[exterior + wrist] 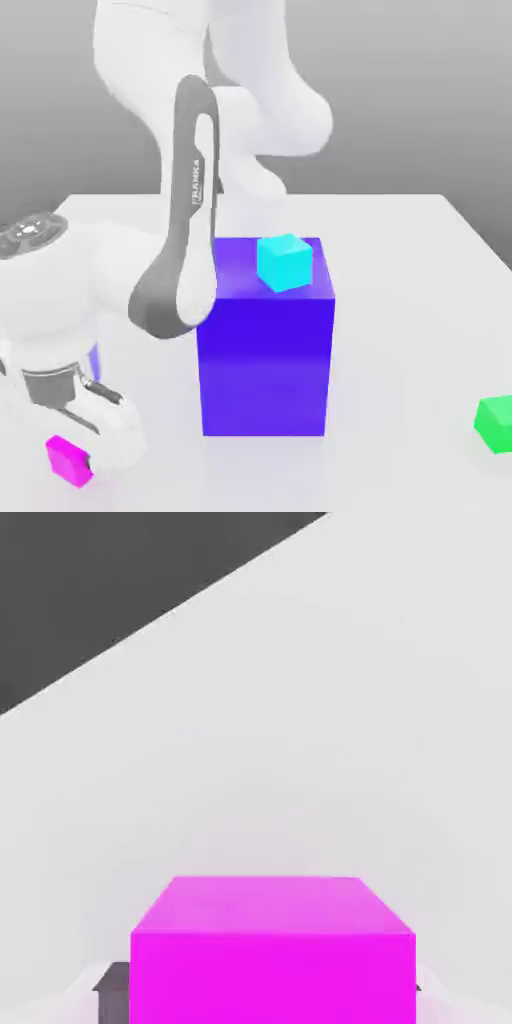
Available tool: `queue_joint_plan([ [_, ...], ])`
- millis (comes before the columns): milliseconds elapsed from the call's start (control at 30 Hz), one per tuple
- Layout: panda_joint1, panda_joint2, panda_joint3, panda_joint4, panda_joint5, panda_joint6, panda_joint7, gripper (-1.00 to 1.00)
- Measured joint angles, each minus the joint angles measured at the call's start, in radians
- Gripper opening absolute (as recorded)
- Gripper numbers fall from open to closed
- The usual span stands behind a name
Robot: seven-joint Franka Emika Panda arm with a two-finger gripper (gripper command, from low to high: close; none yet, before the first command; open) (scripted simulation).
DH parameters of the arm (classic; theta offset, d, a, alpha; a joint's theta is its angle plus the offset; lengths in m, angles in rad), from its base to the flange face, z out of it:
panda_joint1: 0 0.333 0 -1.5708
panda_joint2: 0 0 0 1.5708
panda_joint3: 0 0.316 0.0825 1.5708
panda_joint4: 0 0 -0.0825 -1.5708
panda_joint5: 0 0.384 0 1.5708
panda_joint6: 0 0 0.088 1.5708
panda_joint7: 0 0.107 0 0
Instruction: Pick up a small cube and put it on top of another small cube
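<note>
The large blue-purple block (266, 350) with a cyan cube (285, 262) on top stood mid-table, between the magenta cube (68, 460) at the exterior view's left and the green cube (495, 422) at its right. Bare table (400, 300) lay open around the block.

"FRANKA" lettering runs vertically on arm's dark link (196, 180); nothing else legible.

Simulated tabletop: plain white table (400, 230), featureless grey backdrop.
</note>
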Motion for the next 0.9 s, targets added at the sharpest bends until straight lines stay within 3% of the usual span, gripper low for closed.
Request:
queue_joint_plan([
  [700, 0.435, -0.124, 0.529, 0.000, -0.274, -0.126, -0.611, -1.00],
  [833, 0.525, -0.007, 0.543, 0.022, -0.389, -0.039, -0.627, -1.00],
  [867, 0.539, 0.021, 0.531, 0.025, -0.409, -0.015, -0.617, 1.00],
  [900, 0.539, 0.021, 0.531, 0.025, -0.409, -0.015, -0.617, 1.00],
])
